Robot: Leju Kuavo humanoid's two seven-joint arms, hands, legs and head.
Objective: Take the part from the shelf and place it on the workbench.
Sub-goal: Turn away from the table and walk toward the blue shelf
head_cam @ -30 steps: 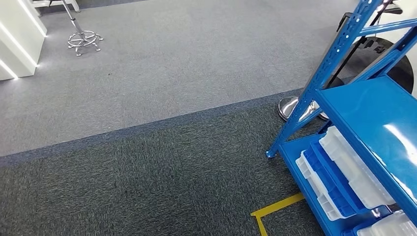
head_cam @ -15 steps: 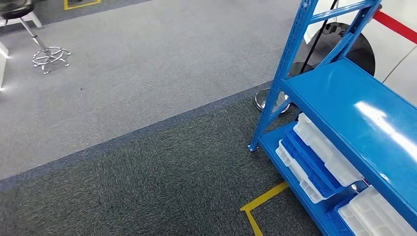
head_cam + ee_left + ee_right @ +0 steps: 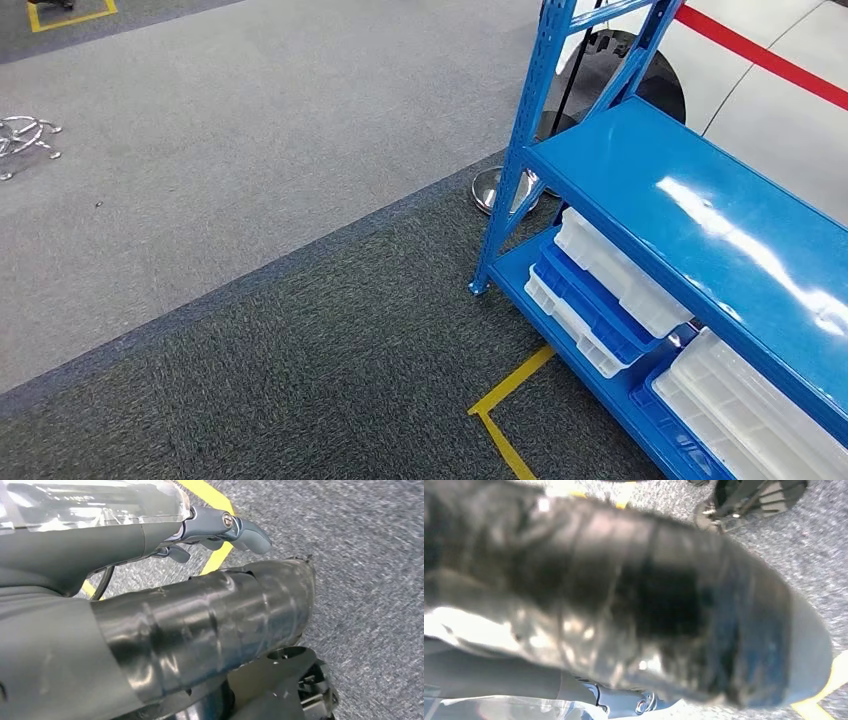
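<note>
Facing shelf (image 3: 700, 200) at right of frame, hung left hand (image 3: 200, 525) low over carpet (image 3: 300, 380), loosely apart and empty, probably because nothing was within reach yet; could not tell right hand's (image 3: 624, 702) state, nor pick out part among trays (image 3: 610, 265) at lower right.

One blue metal shelf rack (image 3: 640, 170) stands on the carpet. Its lower shelf carries four shallow plastic trays: two white (image 3: 615, 270) and (image 3: 748, 405), and two blue (image 3: 585, 300) and (image 3: 680, 440), each white one stacked on a blue one. A further white tray (image 3: 565, 325) lies under the blue one toward the rack's front corner. One yellow tape corner (image 3: 505, 410) marks the carpet beside the rack.
</note>
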